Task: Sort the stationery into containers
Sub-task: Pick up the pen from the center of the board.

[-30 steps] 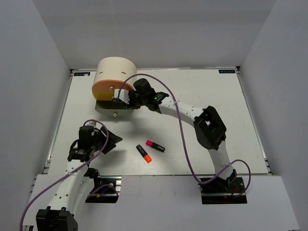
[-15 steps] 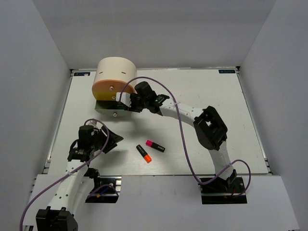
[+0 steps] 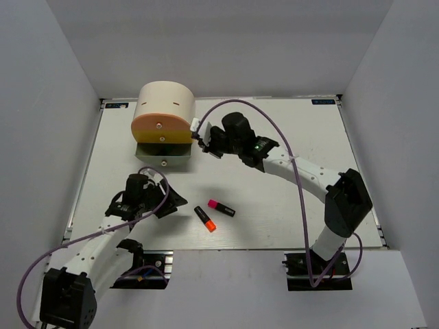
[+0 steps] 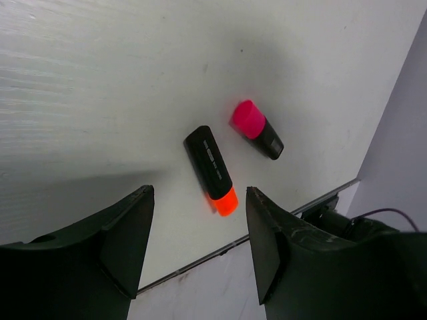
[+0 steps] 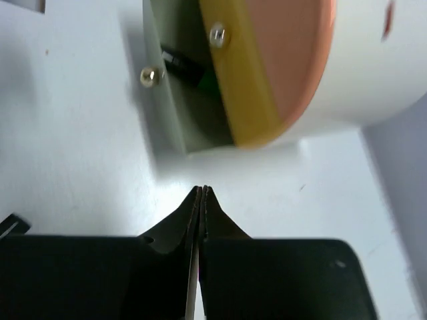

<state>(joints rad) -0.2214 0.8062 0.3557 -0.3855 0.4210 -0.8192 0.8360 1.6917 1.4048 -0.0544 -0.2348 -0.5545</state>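
Observation:
The cream drum point(image 3: 163, 103) stands at the back left, with orange and yellow front sections and its grey-green bottom drawer point(image 3: 163, 155) pulled open. In the right wrist view the drawer point(image 5: 175, 113) holds a green-capped highlighter point(image 5: 191, 71). My right gripper point(image 3: 203, 142) is shut and empty, just right of the drawer; its closed tips point(image 5: 201, 193) point at the drum point(image 5: 353, 60). The orange-capped highlighter point(image 3: 204, 218) and pink-capped highlighter point(image 3: 221, 208) lie near the front edge. My left gripper point(image 3: 171, 202) is open just left of them, with the orange one point(image 4: 212, 170) and pink one point(image 4: 257, 129) ahead of it point(image 4: 200, 247). Erasers and the pink-white piece are out of view.
The table's front edge point(image 4: 280, 220) runs close in front of the highlighters. White walls enclose the table point(image 3: 309, 137) on three sides. Small round knobs point(image 5: 150, 75) sit on the drawer fronts.
My right gripper has pulled back to the right, out of the open drawer, and its arm has swung right. My left gripper has shifted right, toward the two highlighters.

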